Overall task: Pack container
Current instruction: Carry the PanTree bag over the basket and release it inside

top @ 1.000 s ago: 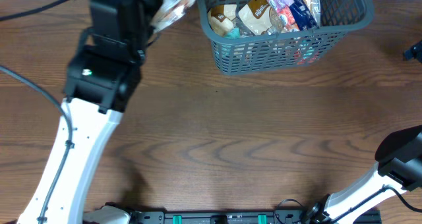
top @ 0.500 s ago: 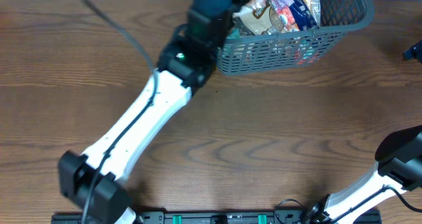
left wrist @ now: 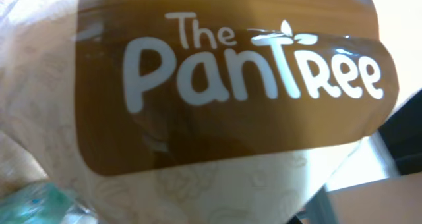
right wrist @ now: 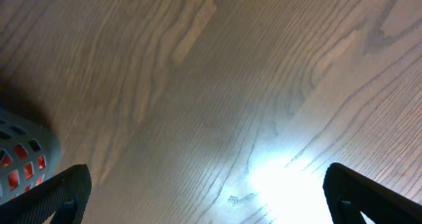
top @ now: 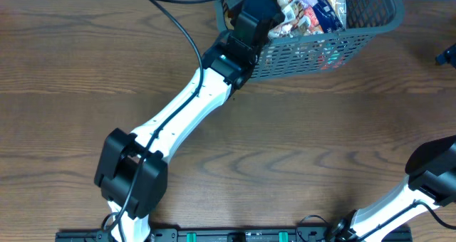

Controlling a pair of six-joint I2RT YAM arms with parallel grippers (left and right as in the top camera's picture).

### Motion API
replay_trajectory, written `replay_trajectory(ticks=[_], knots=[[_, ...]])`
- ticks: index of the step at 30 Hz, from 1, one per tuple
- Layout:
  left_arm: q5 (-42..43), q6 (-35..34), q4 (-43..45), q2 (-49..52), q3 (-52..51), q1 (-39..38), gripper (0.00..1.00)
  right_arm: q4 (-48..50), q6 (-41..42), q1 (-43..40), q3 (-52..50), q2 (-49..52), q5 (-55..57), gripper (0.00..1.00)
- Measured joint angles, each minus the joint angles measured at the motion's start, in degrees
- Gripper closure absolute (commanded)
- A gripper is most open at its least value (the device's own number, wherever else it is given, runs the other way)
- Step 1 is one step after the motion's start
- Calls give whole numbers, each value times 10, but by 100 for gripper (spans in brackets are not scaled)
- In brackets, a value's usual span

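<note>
While the left arm reaches diagonally across the counter (top: 285, 142) from its near edge, the left hand (top: 242, 1) hangs over the left end of the container (top: 320, 53). The container sits at the far edge, right of centre, and already has several snack packets (top: 320, 3) in it. This hand is closed narrow. A brown and cream packet (left wrist: 250, 85) lettered "The PanTree" fills its wrist view, and it is pinched. The right hand (right wrist: 208, 191) is at the far right, spread wide with nothing between its fingers (right wrist: 53, 191). It is over bare wood, with a container corner (right wrist: 20, 158) at its view's left.
</note>
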Motion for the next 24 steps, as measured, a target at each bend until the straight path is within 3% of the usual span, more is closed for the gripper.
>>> replay_trajectory(ticks=[2, 8, 24], knots=[[0, 0, -8, 9, 0, 1, 93, 0, 0, 0, 0, 0, 0, 1], [0, -5, -22, 13, 0, 12, 68, 0, 0, 0, 0, 0, 0, 1], [0, 10, -10, 13, 0, 26, 60, 0, 0, 0, 0, 0, 0, 1]])
